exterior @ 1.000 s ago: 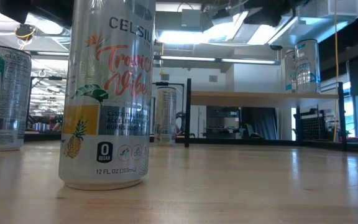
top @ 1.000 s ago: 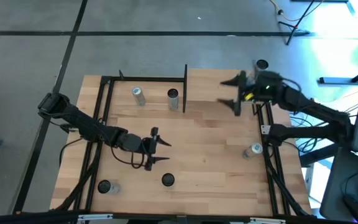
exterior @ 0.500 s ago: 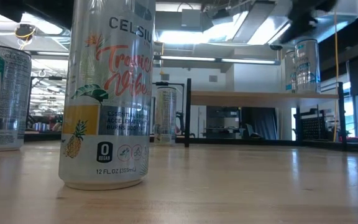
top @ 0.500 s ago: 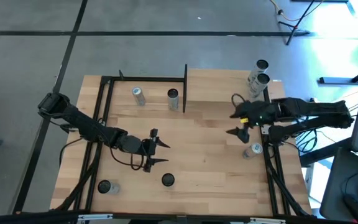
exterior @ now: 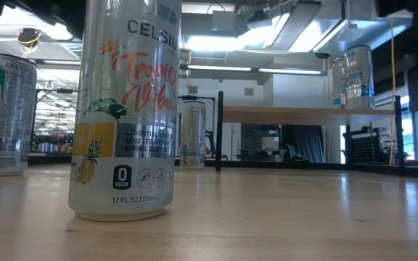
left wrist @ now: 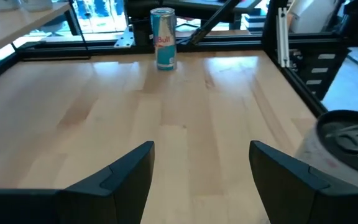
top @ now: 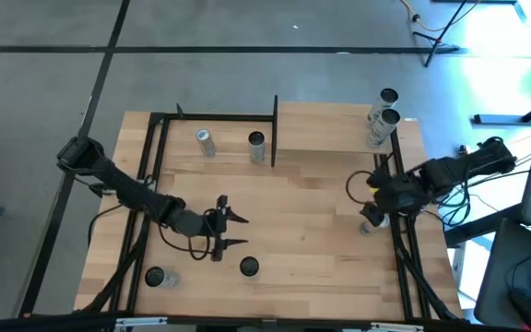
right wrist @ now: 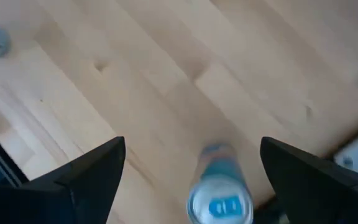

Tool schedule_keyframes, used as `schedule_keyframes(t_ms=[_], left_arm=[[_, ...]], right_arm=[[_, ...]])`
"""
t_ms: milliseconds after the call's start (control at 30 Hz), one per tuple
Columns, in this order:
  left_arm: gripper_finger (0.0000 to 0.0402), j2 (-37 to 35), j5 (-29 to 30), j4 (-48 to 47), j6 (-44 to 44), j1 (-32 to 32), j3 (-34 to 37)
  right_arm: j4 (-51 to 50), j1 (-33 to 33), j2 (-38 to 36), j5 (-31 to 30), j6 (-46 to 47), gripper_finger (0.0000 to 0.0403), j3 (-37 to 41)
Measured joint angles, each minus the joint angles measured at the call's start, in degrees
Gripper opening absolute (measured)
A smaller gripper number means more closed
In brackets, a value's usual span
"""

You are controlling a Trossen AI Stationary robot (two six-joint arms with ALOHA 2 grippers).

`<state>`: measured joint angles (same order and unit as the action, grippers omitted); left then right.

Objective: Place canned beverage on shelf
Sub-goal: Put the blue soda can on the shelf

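Observation:
The shelf [top: 325,124] is a raised light-wood plank at the far right, also in the low view [exterior: 307,114]. Two cans [top: 382,109] stand on its right end. A blue-and-silver can [top: 373,224] stands on its base by the table's right edge. My right gripper [top: 361,201] hangs open above it, pointing steeply down, and the can [right wrist: 220,196] shows below, between the fingers and apart from them. My left gripper [top: 236,231] is open and nearly level over the table's near middle [left wrist: 201,168], beside a dark-topped can [top: 249,266].
Two cans [top: 204,140] [top: 256,143] stand at the far left inside a black frame [top: 215,116]. Another can [top: 155,277] stands at the near left. A black post [top: 275,129] stands at the shelf's left end. Bare wood [top: 312,221] lies between the two grippers.
My right gripper has swung from the shelf's right end toward the table's near edge, sinking and tipping from nearly level to steeply down, staying open; it now hangs over the can at the right edge. My left gripper has shifted a little toward the near edge.

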<state>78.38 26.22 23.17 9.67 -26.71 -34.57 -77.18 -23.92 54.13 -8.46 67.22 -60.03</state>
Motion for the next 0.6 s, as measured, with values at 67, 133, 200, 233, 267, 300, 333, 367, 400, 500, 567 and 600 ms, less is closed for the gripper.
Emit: schedule_keyframes(t_ms=[67,133,200,233,267,300,333,367,400,500,567,600], left_arm=[[0.0247,0.0,0.8,0.0,0.8,-0.6,0.0],[0.0247,0.0,1.8,-0.2,1.7,-1.1,0.0],[0.0247,0.0,2.3,-0.4,2.8,-1.4,0.0],[0.0247,0.0,2.6,-0.6,3.5,-1.5,0.0],[0.0247,0.0,2.9,-0.6,4.0,-1.7,0.0],[0.0247,0.0,3.2,-0.8,4.5,-1.8,0.0],[0.0247,0.0,3.3,-0.9,4.9,-1.9,0.0],[0.0247,0.0,3.3,-1.0,5.0,-1.9,0.0],[0.0247,0.0,3.3,-1.1,5.1,-1.9,0.0],[0.0247,0.0,3.4,-1.1,5.3,-1.9,0.0],[0.0247,0.0,3.4,-1.1,5.2,-1.9,0.0],[0.0247,0.0,3.4,-1.1,5.2,-1.8,0.0]], right_arm=[[-2.8,-2.2,0.8,0.0,4.5,0.0362,0.0],[-5.9,-4.2,1.9,0.0,8.3,0.0362,0.0],[-7.6,-6.0,3.1,0.2,11.0,0.0362,0.0],[-7.7,-6.9,3.7,0.5,12.3,0.0362,0.0],[-7.7,-7.9,4.4,0.7,13.1,0.0362,0.1],[-7.7,-8.7,5.0,1.1,13.5,0.0362,0.3],[-7.6,-9.3,5.6,1.1,13.8,0.0362,0.5],[-7.6,-9.8,6.3,1.3,14.3,0.0362,0.9],[-7.6,-10.2,6.9,1.9,15.0,0.0362,1.4],[-6.2,-11.1,8.3,4.0,16.4,0.0362,3.4],[-3.8,-11.4,8.8,4.9,16.3,0.0362,4.6],[-3.0,-11.4,9.0,5.1,16.3,0.0362,5.2]])
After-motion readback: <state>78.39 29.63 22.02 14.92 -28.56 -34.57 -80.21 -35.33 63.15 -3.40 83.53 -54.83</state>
